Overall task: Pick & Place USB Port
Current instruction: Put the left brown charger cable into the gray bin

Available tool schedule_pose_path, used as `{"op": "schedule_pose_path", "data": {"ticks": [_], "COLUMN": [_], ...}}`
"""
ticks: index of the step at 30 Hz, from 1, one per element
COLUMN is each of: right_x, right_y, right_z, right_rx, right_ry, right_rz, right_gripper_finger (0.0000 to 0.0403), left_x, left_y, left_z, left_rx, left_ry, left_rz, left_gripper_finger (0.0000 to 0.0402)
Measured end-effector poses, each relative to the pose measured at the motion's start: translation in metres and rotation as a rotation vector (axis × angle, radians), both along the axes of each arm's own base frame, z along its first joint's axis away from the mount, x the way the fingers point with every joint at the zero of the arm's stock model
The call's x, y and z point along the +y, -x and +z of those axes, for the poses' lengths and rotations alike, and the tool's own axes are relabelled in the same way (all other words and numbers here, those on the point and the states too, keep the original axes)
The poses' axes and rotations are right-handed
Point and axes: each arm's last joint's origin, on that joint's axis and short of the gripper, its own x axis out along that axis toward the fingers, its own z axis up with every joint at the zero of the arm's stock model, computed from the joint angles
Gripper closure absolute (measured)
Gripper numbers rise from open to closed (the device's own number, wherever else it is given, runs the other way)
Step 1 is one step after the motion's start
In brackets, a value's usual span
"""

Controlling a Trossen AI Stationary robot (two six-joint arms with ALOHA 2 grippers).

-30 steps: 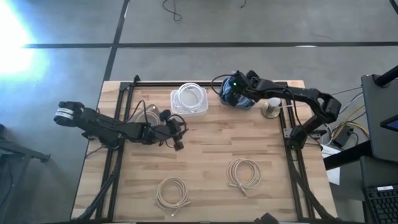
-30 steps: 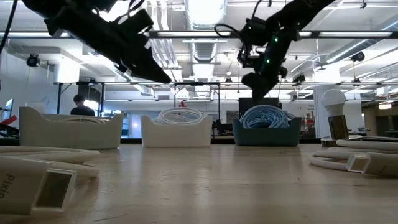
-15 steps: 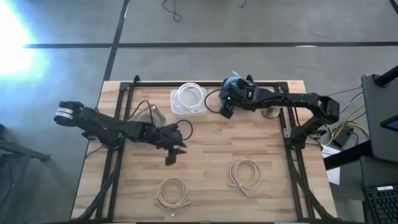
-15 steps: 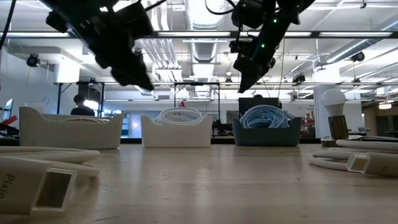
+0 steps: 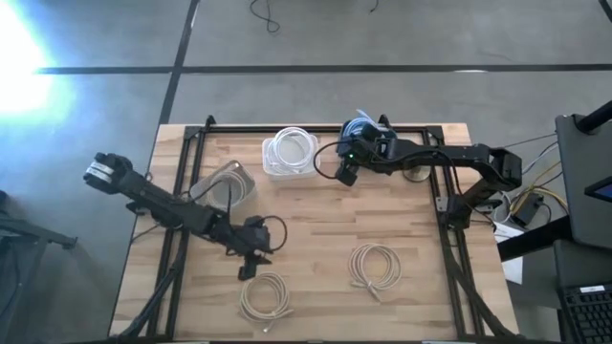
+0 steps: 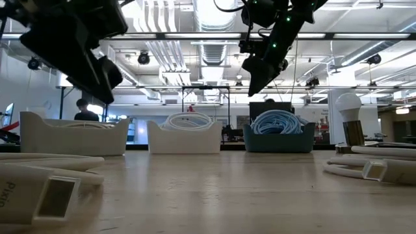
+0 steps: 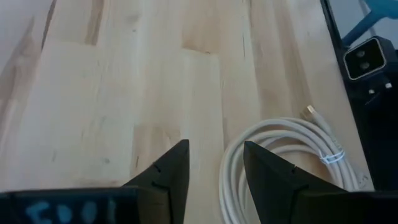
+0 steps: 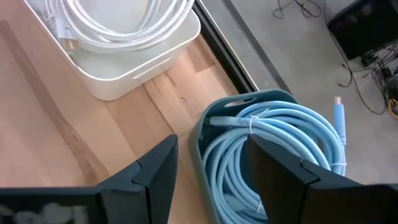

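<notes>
Left tool [image 5: 247, 270] moved toward front white cable coil [image 5: 265, 294] — parted, empty, right tool [image 5: 344, 174] parted beside blue bin [image 8: 273, 155].

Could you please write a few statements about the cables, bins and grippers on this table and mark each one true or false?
1. The left gripper hovers over the coiled white cable at the table's near edge, holding nothing. True.
2. The blue plastic bin is empty. False: it holds a coiled light-blue cable.
3. The right gripper grips the light-blue cable. False: its fingers are open and empty above the table.
4. The white plastic bin holds a coiled white cable. True.
5. Three loose cable coils lie on the wooden table. False: two, the second being another white coil.
</notes>
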Motion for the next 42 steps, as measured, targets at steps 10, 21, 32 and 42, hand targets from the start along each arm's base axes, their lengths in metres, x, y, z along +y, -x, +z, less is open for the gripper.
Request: {"op": "schedule_pose_path", "data": {"ticks": [10,21,32,42], "right_x": [0.000,0.000,0.000,0.000], "right_y": [0.000,0.000,0.001,0.002], "right_z": [0.000,-0.001,-0.002,-0.004], "right_rx": [0.019,0.030,0.037,0.034], "right_ry": [0.011,0.016,0.018,0.009], "right_rz": [0.022,0.033,0.038,0.025], "right_gripper_finger": [0.0213,0.0213,0.0213,0.0213], "left_x": [-0.015,-0.031,-0.046,-0.055], "left_y": [0.003,-0.012,-0.013,-0.009], "left_z": [-0.041,-0.076,-0.062,-0.079], "left_rx": [0.002,0.151,0.155,0.186], "left_ry": [0.144,0.143,0.239,0.160], "left_rz": [0.072,0.056,-0.026,-0.047], "left_gripper_finger": [0.0257,0.0257,0.0257,0.0265]}}
